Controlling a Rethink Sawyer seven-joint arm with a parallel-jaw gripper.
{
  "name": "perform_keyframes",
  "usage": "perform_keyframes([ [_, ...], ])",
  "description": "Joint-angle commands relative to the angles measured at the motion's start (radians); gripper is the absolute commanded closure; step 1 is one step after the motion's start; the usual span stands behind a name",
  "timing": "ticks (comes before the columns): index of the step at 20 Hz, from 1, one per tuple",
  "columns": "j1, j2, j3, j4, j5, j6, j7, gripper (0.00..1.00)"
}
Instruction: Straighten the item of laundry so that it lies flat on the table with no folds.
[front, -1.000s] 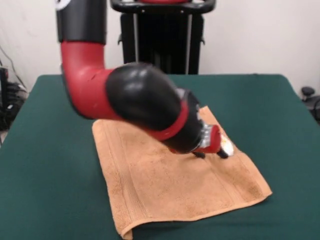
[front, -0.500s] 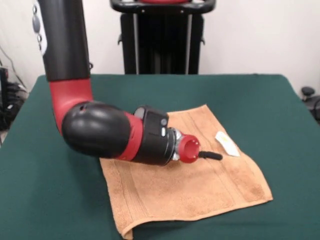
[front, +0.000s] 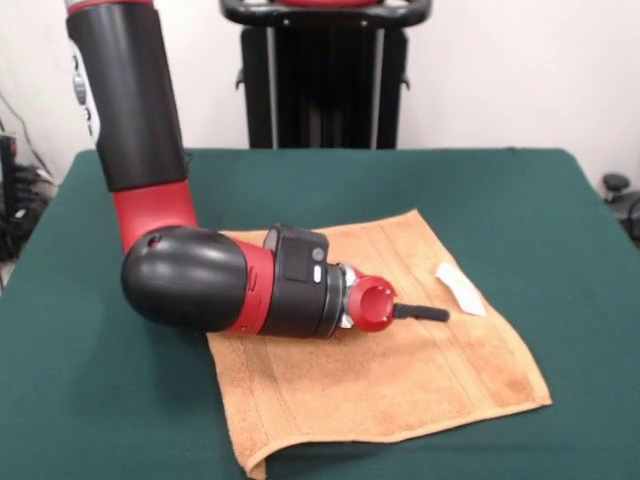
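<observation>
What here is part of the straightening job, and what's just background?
Job: towel, its white tag, green table, end effector low over the towel.
Background: black stand behind the table, dark clutter off the table's edge.

The orange-tan towel (front: 400, 370) lay spread on the green table (front: 500, 190). Its white tag (front: 460, 288) showed. One near corner was curled.

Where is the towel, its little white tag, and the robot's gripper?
towel (front: 400, 385): front view, on its bare middle.
white tag (front: 460, 288): front view, middle of the tag.
gripper (front: 432, 314): front view, at its black tip.
</observation>
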Motion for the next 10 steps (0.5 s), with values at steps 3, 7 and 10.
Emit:
perform_keyframes([
  [3,0.059,0.379,0.156,0.195,-0.123,-0.646,-0.171,0.0],
  [7,0.047,0.383,0.169,0.208,-0.162,-0.7,-0.111,0.0],
  [10,0.142,0.286,0.09,0.201,-0.249,-0.772,0.043,0.0],
])
